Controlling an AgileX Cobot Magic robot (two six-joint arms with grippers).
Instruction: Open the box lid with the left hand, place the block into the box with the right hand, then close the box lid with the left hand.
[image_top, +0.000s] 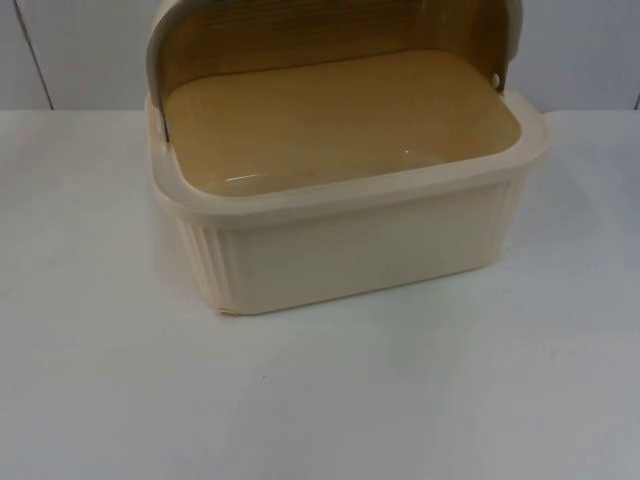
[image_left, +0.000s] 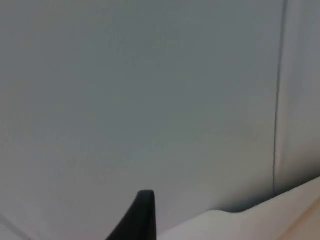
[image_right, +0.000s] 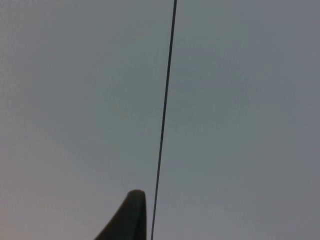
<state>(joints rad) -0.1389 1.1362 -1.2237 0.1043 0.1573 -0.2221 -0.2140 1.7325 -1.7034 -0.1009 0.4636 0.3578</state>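
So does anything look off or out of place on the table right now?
Nothing is spilled or broken. The cream box sits at a slight angle on the white table, its lid open and its inside bare, with no block in it.

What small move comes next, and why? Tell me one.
Probably swing the right claw, which faces the grey wall, down to fetch the block: the lid stands open and the floor of the box is bare. The left claw is moving high above the table.
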